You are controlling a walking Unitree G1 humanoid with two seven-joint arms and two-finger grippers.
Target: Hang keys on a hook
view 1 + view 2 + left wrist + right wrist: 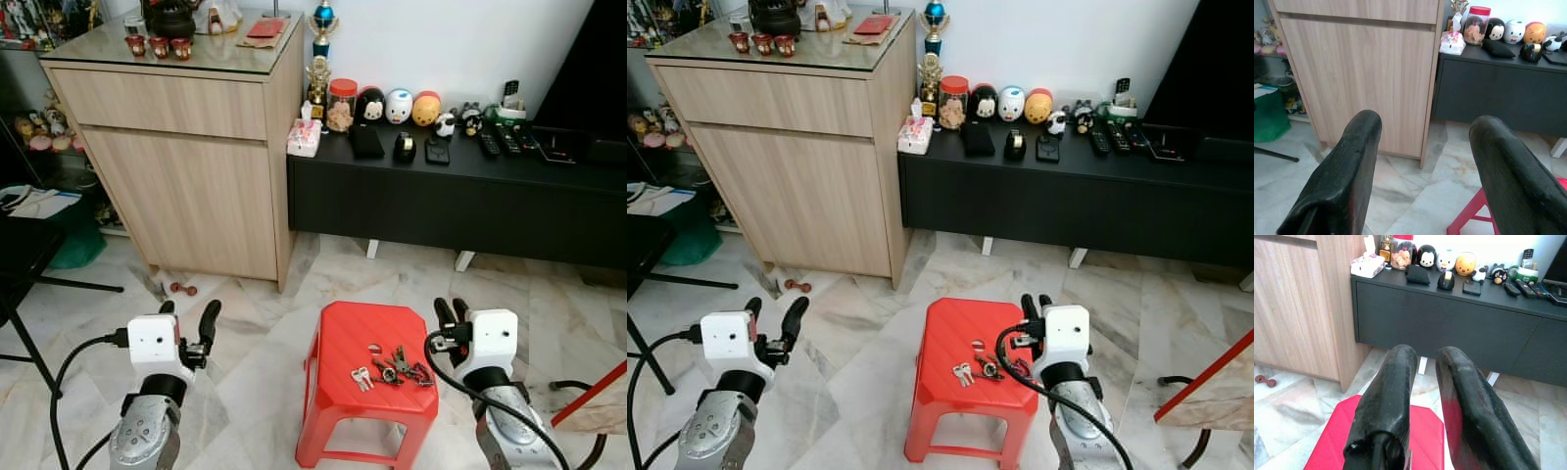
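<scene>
Keys [394, 368] lie in a small messy pile on top of a red plastic stool [345, 338], near its front edge. Two little silver keys [361, 378] lie a bit apart from the pile, on the robot's left side of it. The stool stands on a pale marble floor [255, 333].

The right gripper [450, 311] hangs just beside the stool, close to the keys but not touching them. Its two black fingers [1386, 401] are nearly together, with only a thin gap between them, and they hold nothing. The left gripper [189, 319] is well away from the stool, over the bare floor. Its fingers [1337, 176] are spread wide apart and they hold nothing too.

Behind the stool stands a long black cabinet [441, 196] against a white wall. On top of it sit a tissue pack [304, 138], a jar with a red lid [341, 105], a row of round toy heads [398, 106], some remotes [498, 140] and a trophy [320, 54]. Next to it is a tall wooden cupboard [186, 147] with a glass top and small red cups [158, 46] on it. A small red thing [183, 289] lies on the floor by the cupboard's foot.

The keys in the pile are tangled and small, so it is hard to count them or see what ring joins them. The black cabinet is cut off at the edge of the head views.
</scene>
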